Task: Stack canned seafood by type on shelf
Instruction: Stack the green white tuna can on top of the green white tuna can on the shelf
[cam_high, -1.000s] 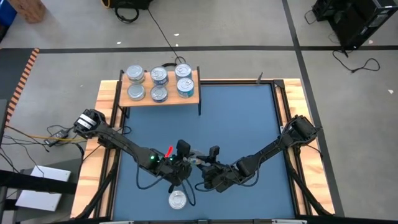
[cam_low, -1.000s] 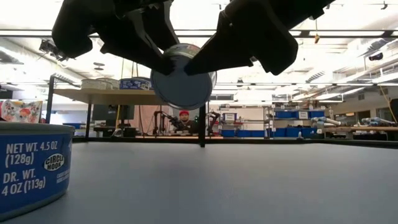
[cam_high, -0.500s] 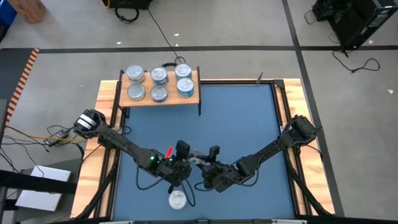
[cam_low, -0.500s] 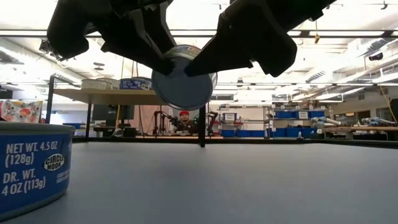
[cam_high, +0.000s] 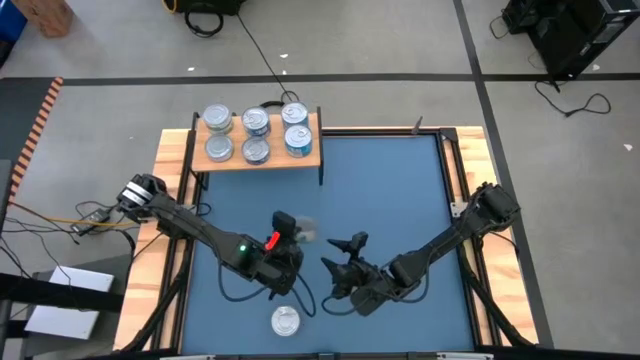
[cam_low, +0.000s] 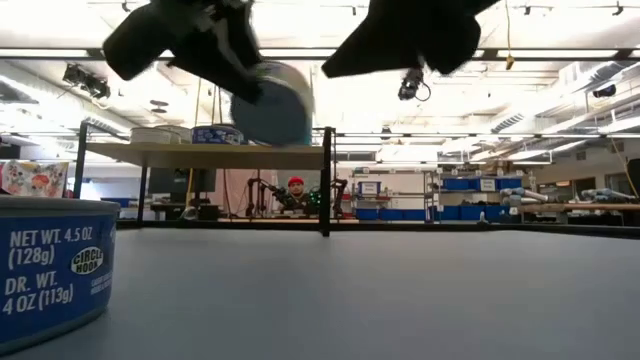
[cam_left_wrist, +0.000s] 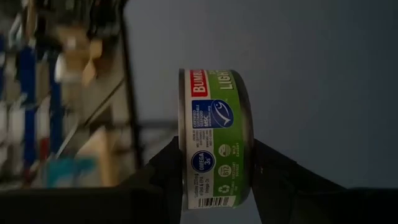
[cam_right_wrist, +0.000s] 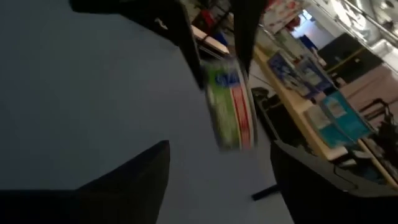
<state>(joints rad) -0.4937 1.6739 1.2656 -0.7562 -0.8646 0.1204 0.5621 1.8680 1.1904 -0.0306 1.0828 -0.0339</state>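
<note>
Blue tabletop (cam_high: 400, 190) fills most of the wooden-edged bench, with open workshop floor all round it. Over the near middle of that surface the left gripper (cam_high: 290, 232) is clamped on a can (cam_left_wrist: 214, 138) with a green and red label, its fingers (cam_left_wrist: 163, 171) pressing on the two flat ends so the can sits on edge, lifted off the table. Just beside it the right gripper (cam_high: 345, 252) hangs with its fingers spread wide and nothing between them; it is apart from the held can, which shows ahead of it in its own wrist view (cam_right_wrist: 231, 111).

A second can (cam_high: 286, 321) with a silvery lid stands on the blue surface at the near edge, just below the left gripper. From table height its blue side (cam_low: 45, 270) looms at the left.

At the far left corner stands the shelf (cam_high: 310, 150), light wood on black legs. Six cans (cam_high: 256, 124) sit on top of it in two rows of three.
</note>
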